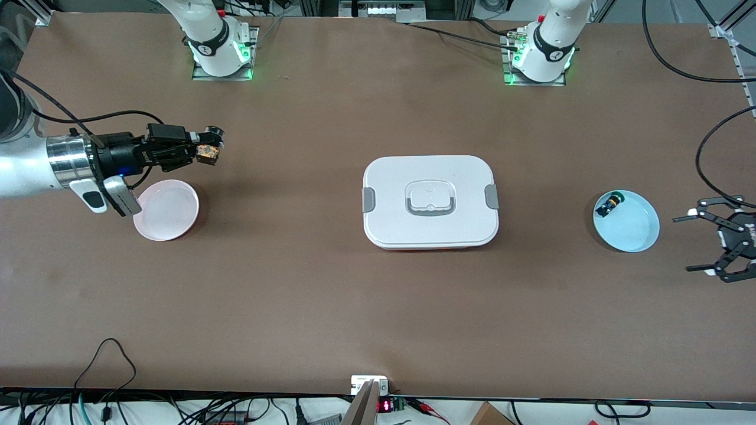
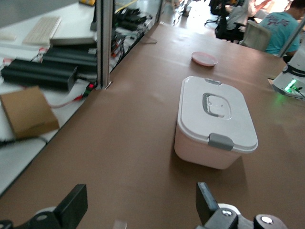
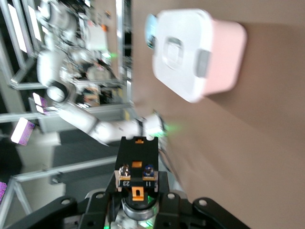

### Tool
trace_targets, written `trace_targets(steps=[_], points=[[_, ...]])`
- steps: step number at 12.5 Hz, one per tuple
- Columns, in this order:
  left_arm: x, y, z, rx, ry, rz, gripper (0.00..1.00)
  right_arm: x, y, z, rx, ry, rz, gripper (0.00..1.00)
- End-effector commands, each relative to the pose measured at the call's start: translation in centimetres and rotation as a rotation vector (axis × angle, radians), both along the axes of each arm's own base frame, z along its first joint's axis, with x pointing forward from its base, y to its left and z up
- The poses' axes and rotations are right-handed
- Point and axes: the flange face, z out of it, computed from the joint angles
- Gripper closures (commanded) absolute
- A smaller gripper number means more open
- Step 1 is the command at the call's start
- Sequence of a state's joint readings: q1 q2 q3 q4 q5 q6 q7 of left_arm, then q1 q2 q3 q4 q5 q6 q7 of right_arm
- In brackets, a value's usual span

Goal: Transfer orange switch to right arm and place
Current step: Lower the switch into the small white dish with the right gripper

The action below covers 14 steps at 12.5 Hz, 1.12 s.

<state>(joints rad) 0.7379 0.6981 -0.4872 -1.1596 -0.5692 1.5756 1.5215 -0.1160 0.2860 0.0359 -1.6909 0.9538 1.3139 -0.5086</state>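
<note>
My right gripper is shut on the orange switch, a small black body with orange parts. It holds the switch in the air over the table, just off the rim of the pink plate. In the right wrist view the switch sits between the jaws with its terminals showing. My left gripper is open and empty, and is moving past the blue plate at the left arm's end of the table. In the left wrist view its fingers stand wide apart over bare table.
A white lidded box stands mid-table; it also shows in the left wrist view and the right wrist view. A small black switch with a green cap lies on the blue plate. The pink plate holds nothing.
</note>
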Motion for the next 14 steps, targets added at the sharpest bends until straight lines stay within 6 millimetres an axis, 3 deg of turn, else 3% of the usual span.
trace_targets(steps=[1,3,4,7,8,10,12,14], points=[[-1.1,3.5,3.2,0.182,0.212,0.234,0.00,-1.1,-2.7,-1.1,-0.131,-0.071,0.126,0.90],[-1.9,4.2,4.9,0.299,0.349,0.396,0.00,-1.7,-5.7,-2.7,-0.246,-0.137,0.248,0.90],[-2.2,3.6,6.6,0.361,0.398,0.480,0.00,-2.0,-7.4,-3.4,-0.328,-0.171,0.329,0.90],[-3.1,0.1,11.2,0.512,0.551,0.715,0.00,-1.4,-11.8,-4.4,-0.515,-0.317,0.539,0.90],[-3.4,-1.1,11.5,0.521,0.619,0.749,0.00,-1.0,-12.8,-4.6,-0.581,-0.343,0.584,0.90],[-5.0,-2.8,15.0,0.573,0.664,0.864,0.00,-0.2,-14.2,-5.5,-0.664,-0.422,0.694,0.90],[-6.0,-7.9,18.2,0.661,0.693,0.949,0.00,0.2,-15.4,-7.4,-0.695,-0.534,0.805,0.90],[-7.5,-11.5,20.5,0.694,0.741,1.016,0.00,0.3,-16.3,-10.3,-0.713,-0.675,0.900,0.90]])
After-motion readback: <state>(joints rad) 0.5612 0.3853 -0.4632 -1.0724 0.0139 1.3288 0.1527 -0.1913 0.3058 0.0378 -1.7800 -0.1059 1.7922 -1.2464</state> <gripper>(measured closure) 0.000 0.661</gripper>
